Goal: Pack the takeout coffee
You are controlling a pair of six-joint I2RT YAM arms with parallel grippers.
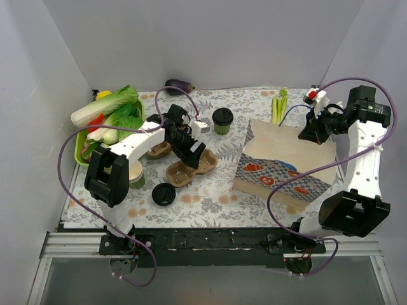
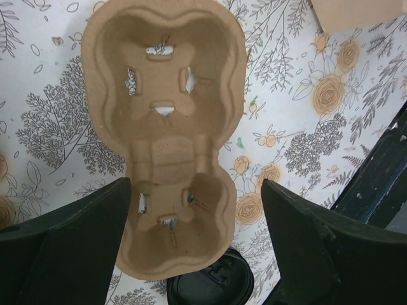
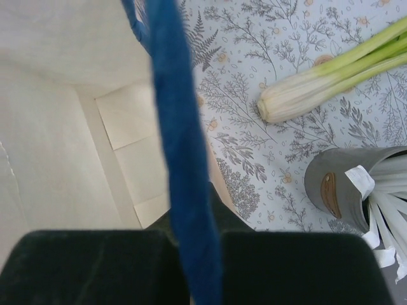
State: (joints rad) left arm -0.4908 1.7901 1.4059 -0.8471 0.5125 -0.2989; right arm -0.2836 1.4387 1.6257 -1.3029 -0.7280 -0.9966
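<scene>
White walls close in a worktop [image 1: 210,203] covered with a floral-printed cloth. The takeout coffee [image 1: 222,120], a small green paper cup under a round black plastic lid, stands upright on the cloth towards the back. It is between the two arms, apart from both pairs of jaws, and outside the bag.

The left arm [image 1: 137,143] reaches over a brown moulded-pulp two-cup carrier [image 2: 165,127] lying flat on the cloth. Its jaws stand wide apart, one black finger [image 2: 70,248] on either side of one cup well; whether they touch the carrier cannot be told. A loose round black lid [image 1: 163,194] lies just beside that end of the carrier.

The right arm [image 1: 365,152] bends over a brown paper bag [image 1: 286,165] printed in blue, white and red, which stands open to the right of the coffee. Its jaws are clamped together on the bag's paper rim.

A pale green celery stalk [image 3: 331,76] lies on the cloth behind the bag. A green tray [image 1: 79,149] of leafy vegetables sits at the far left.
</scene>
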